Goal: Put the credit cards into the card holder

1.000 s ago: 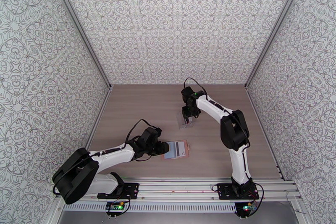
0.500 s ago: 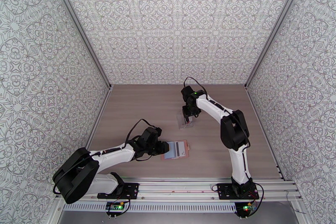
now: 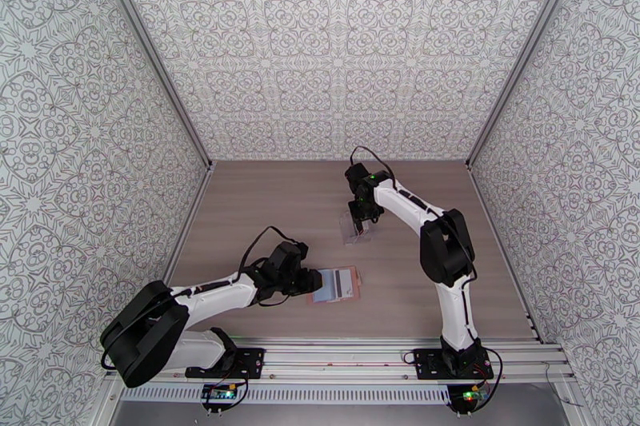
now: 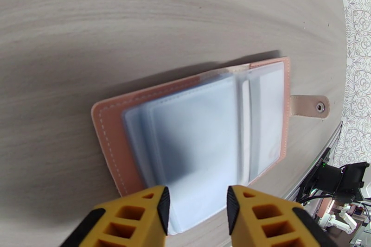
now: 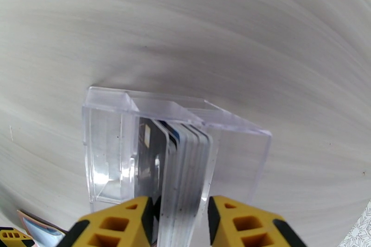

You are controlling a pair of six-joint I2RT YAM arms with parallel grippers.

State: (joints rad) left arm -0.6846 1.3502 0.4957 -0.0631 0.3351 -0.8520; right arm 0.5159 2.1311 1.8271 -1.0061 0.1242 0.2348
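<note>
**Cards between your right jaws, holder open under your left**

Your right gripper (image 5: 179, 218) hangs over the clear acrylic box (image 5: 106, 150). The credit cards (image 5: 185, 169) stand on edge inside it, packed face to face, directly between the jaws. Those jaws are narrow and set across the stack's thickness. The right wrist view does not show whether they pinch the cards or merely bracket them. Any lift, I judge, must run straight up along the card faces.

Your left gripper (image 4: 197, 208) is the nearer one to the card holder (image 4: 107, 141). It lies open and flat on the desk (image 4: 92, 21), its snap tab (image 4: 310, 105) pointing away. The left jaws stand apart over the near edge of its blue-grey pockets (image 4: 195, 141).

The overhead view adds the spacing: the box and the card holder lie close together, with the holder nearer the bases and to the left.
</note>
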